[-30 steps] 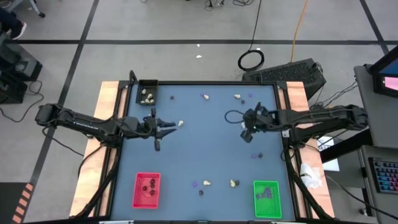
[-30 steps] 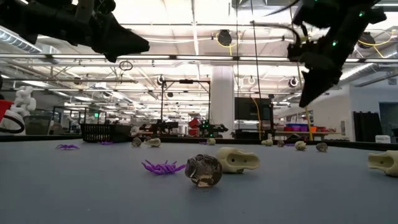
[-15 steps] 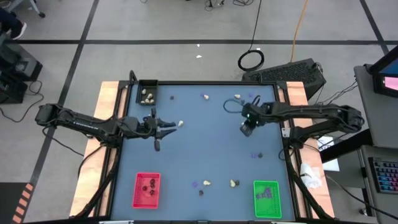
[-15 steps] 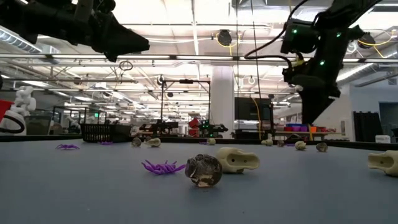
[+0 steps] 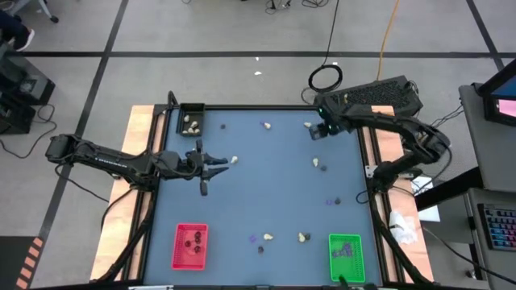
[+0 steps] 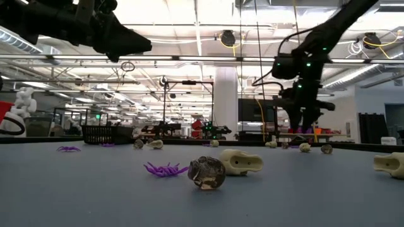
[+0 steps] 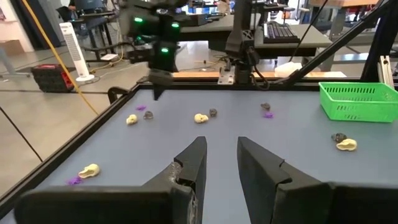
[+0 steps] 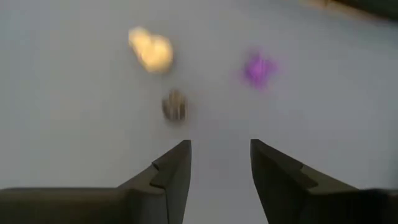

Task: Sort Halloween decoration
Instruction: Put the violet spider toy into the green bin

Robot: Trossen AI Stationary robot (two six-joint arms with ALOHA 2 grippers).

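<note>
Tiny trinkets lie scattered on the blue table top [image 5: 266, 185]. My right gripper [image 5: 319, 133] is open and empty above the far right corner. Its wrist view shows a cream lump [image 8: 150, 51], a dark lump [image 8: 175, 106] and a purple bit [image 8: 258, 70] lying on the table just ahead of its fingers [image 8: 221, 155]. My left gripper [image 5: 216, 167] is open and empty at the table's left middle, raised above the table in the low view [image 6: 126, 41], with a cream lump [image 5: 235, 160] just beyond it.
A black tray [image 5: 191, 121] with cream lumps stands at the far left corner. A red tray [image 5: 190, 246] with black lumps stands near left, and a green tray [image 5: 347, 256] near right. More trinkets lie near the front middle [image 5: 268, 237] and the right middle [image 5: 320, 165].
My right gripper has gone from the table's right middle toward the far edge and now hangs over the far right corner. Two small trinkets show where it was.
</note>
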